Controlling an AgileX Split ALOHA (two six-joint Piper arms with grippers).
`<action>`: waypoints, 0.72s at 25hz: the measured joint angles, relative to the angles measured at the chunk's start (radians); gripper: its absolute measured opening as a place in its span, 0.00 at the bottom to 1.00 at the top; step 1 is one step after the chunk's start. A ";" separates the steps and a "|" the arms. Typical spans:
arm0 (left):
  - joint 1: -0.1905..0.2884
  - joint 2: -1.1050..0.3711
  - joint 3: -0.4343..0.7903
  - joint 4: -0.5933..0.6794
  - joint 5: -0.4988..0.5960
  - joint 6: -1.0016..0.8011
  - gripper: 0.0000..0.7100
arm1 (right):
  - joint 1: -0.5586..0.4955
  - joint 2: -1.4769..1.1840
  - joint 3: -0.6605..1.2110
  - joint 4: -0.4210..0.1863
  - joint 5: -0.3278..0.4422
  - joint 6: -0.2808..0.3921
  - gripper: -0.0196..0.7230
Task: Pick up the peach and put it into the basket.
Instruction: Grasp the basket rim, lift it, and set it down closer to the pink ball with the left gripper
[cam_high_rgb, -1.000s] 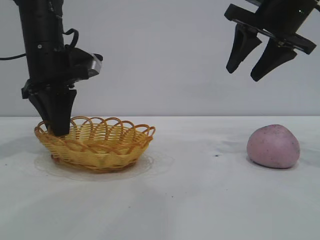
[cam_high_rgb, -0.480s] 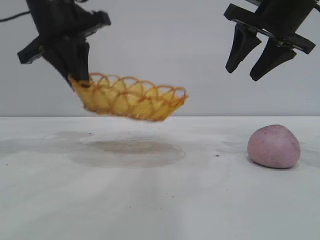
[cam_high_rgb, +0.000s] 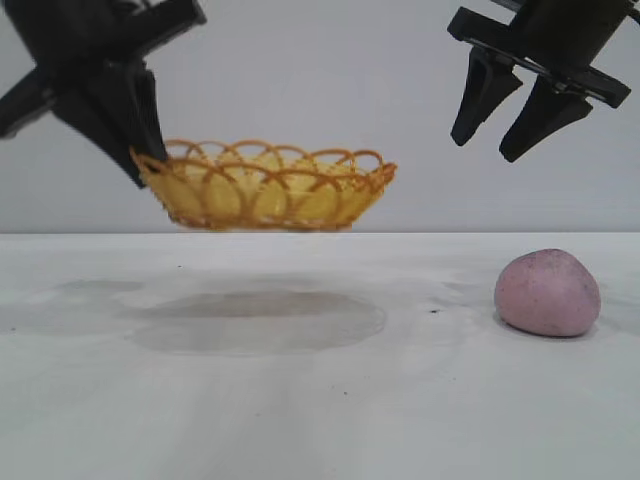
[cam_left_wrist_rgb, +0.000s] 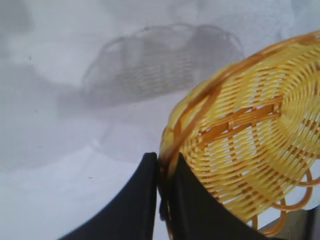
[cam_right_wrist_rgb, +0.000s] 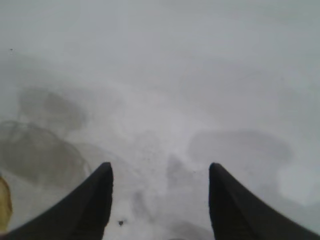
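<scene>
Basket (cam_high_rgb: 265, 188) up in the air over the left side of the surface (cam_high_rgb: 320, 400), left pincer (cam_left_wrist_rgb: 162, 200) clamped on its rim. Peach (cam_high_rgb: 548, 292) untouched near the right edge, right pincer (cam_high_rgb: 505, 125) apart above it (nothing held). Next, probably: basket carried to the peach, or set down.

I can read no text, label, brand, number or sign anywhere in these views.
</scene>
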 joint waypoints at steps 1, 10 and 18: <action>0.000 0.004 0.017 -0.032 -0.014 0.010 0.00 | 0.000 0.000 0.000 0.000 0.000 0.000 0.50; 0.000 0.094 0.028 -0.104 -0.055 0.026 0.00 | 0.000 0.000 0.000 0.001 0.000 0.000 0.50; -0.007 0.147 0.028 -0.165 -0.082 0.092 0.00 | 0.000 0.000 0.000 0.001 0.000 0.000 0.50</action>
